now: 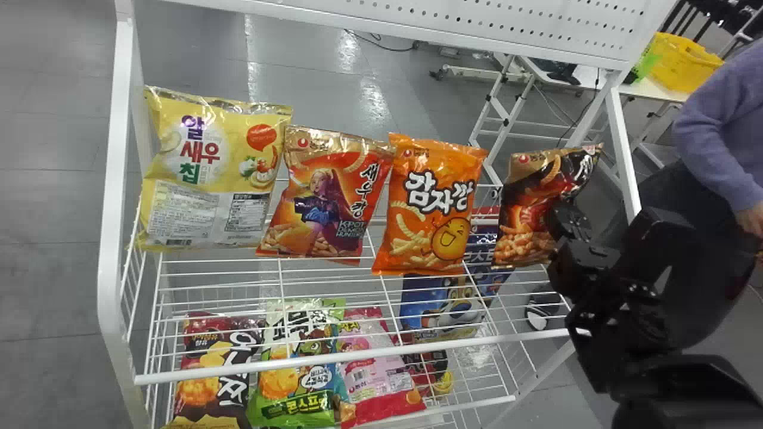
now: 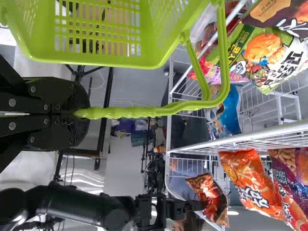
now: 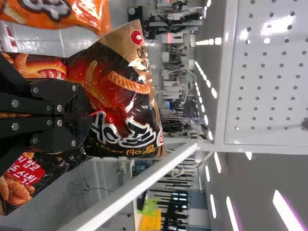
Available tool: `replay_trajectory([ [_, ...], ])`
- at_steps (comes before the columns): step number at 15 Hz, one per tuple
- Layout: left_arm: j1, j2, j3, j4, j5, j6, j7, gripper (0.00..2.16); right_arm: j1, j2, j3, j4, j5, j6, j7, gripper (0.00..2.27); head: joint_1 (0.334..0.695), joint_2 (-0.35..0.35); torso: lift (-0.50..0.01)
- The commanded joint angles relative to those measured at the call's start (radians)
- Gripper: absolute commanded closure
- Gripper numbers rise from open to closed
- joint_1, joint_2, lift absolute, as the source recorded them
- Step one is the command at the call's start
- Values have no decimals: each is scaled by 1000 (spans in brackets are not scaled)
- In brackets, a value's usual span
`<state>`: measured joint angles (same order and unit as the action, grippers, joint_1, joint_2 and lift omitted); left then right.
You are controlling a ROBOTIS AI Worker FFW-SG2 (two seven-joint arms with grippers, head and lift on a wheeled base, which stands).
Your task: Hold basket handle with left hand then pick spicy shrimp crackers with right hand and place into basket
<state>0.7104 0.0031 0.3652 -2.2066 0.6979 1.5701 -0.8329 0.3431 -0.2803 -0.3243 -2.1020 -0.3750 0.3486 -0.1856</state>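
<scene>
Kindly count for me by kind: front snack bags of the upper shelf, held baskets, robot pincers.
Front snack bags: 4 (yellow one, red one, orange one, black one)
Held baskets: 1 (green)
Pincers: 2 (left pincer, right pincer)
Total: 7

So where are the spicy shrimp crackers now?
In the head view, the crackers are right of the orange bag, at the upper row's right end, clamped in the right end effector.
</scene>
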Motion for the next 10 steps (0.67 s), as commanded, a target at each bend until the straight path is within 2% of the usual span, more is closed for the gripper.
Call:
replay_trajectory([
  [1,-2,-6,0,-1,0,1,0,1892,59,15,1,-82,-16,74,-2,1710,695,-350,-37],
  [10,23,-6,3,-81,31,1,-3,1892,160,24,-2,-322,-151,387,8,1710,695,-350,-37],
])
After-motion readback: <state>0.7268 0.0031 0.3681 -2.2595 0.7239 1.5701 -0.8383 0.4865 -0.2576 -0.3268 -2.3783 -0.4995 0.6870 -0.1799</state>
